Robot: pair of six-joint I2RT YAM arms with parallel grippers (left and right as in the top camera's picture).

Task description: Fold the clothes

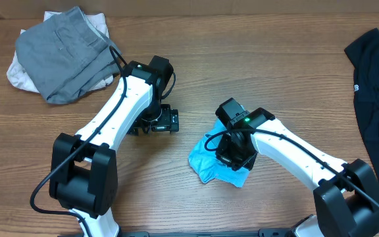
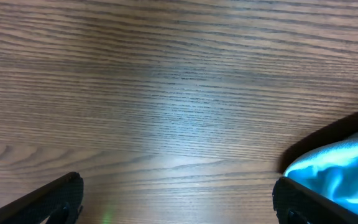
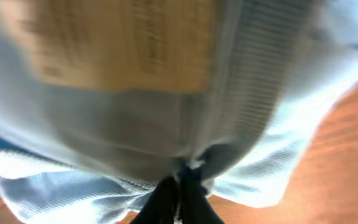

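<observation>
The light blue T-shirt (image 1: 202, 164) lies crumpled, bunched up.

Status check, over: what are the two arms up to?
Right pincer shut on light blue T-shirt. Left pincer open, empty, over the table. Nothing in the way.

Even lighting, blurred right-wrist close-up

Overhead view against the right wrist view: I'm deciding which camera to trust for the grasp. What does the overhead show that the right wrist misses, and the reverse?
Only overhead: the grey garment lying on an off-white garment at the picture's top left, the black garment at the right edge, and the left gripper above bare wood. Only right wrist: the right gripper with jaws shut, pinching ribbed cloth below a blurred tan patch. Both: the light blue T-shirt bunched on the wooden table.
</observation>
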